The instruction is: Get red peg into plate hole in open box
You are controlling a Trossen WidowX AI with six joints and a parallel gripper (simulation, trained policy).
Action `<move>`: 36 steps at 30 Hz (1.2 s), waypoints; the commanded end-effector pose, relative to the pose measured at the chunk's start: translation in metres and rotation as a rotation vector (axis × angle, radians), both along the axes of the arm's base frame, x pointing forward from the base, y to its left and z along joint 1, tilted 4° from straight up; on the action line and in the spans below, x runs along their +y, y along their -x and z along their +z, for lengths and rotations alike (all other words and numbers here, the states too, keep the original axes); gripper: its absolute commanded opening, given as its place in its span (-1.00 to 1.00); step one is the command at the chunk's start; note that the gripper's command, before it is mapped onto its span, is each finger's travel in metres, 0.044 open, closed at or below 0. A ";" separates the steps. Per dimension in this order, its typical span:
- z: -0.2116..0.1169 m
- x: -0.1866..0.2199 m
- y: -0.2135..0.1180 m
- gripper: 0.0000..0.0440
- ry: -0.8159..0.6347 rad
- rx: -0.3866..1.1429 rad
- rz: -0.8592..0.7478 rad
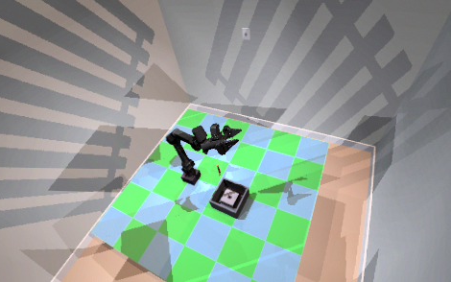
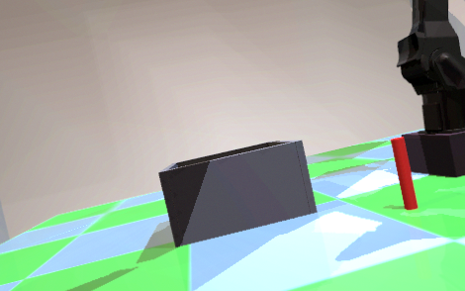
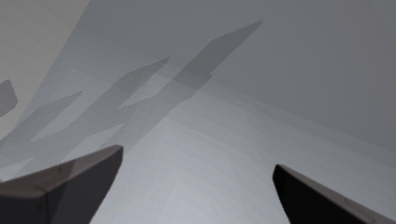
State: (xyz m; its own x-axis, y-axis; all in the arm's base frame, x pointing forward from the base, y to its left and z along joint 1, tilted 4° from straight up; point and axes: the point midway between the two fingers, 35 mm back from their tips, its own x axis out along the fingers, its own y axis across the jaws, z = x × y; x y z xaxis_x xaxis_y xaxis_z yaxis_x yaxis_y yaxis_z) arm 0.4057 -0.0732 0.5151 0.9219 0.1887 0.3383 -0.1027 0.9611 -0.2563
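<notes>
Pincer (image 1: 239,137) (image 3: 200,162) gapes wide, seemingly well above red peg (image 1: 219,170) (image 2: 405,174).

Open-topped dark grey square-cornered box (image 2: 251,193), on green-and-blue checkered floor (image 2: 108,238) | slim red cylindrical peg (image 2: 405,175), standing, outside box, well apart | black jointed robot arm (image 2: 431,54), partly visible, on dark block-shaped base (image 2: 426,153), near peg

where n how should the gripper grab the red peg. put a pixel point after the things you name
Probably best by the upper part of the red peg (image 1: 219,170) (image 2: 404,173), coming from straight above with a finger on either side: it stands on end, slim and straight, its top free, while the base (image 1: 191,177) (image 2: 449,153) and the box (image 1: 245,198) (image 2: 241,193) stand nearby.
</notes>
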 end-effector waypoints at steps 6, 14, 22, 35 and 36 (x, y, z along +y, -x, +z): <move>-0.061 -0.007 -0.021 1.00 -0.169 0.234 -0.040; -0.122 -0.005 -0.029 1.00 -0.315 0.464 -0.086; -0.183 0.009 -0.025 1.00 -0.447 0.702 -0.135; -0.272 0.055 0.007 1.00 -0.625 1.097 -0.239; -0.278 0.059 0.011 1.00 -0.636 1.128 -0.250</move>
